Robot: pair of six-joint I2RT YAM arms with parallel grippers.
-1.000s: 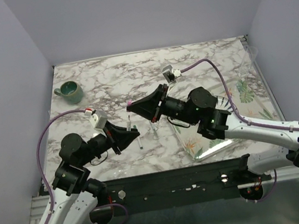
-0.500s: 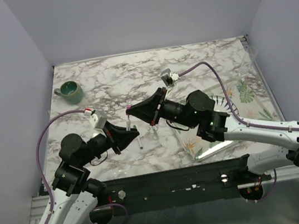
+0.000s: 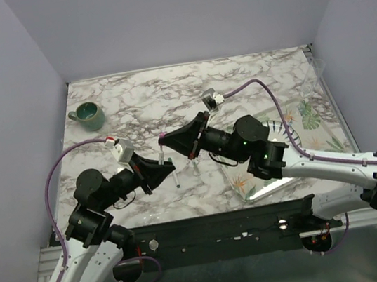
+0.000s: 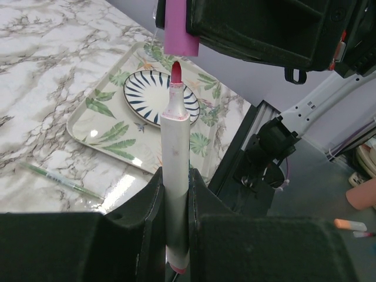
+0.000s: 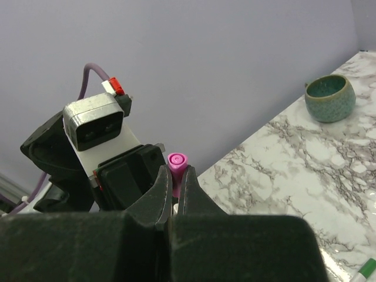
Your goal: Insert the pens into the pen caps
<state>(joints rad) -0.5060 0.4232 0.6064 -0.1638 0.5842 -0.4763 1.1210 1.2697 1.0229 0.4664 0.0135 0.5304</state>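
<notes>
My left gripper [image 4: 175, 185] is shut on a white pen [image 4: 175, 153] that stands upright with its red tip [image 4: 175, 71] bare. Just above the tip, with a small gap, hangs the pink pen cap [image 4: 181, 26]. My right gripper [image 5: 175, 176] is shut on that pink cap [image 5: 177, 163], whose closed end faces the right wrist camera. In the top view the two grippers meet over the table's middle, left [image 3: 164, 164] below right [image 3: 166, 141]. Two more pens [image 3: 177, 176] [image 3: 195, 164] lie on the marble beneath them. A green-marked pen [image 4: 53, 176] lies beside the tray.
A leaf-print tray [image 3: 252, 185] with a striped plate [image 3: 280, 129] lies under my right arm. A green mug [image 3: 87, 113] stands at the far left of the marble table [image 3: 250, 78]. The side walls stand close by.
My right gripper has carried the pink cap slightly left and down, closer to the pen held by my left gripper. The left arm has barely moved.
</notes>
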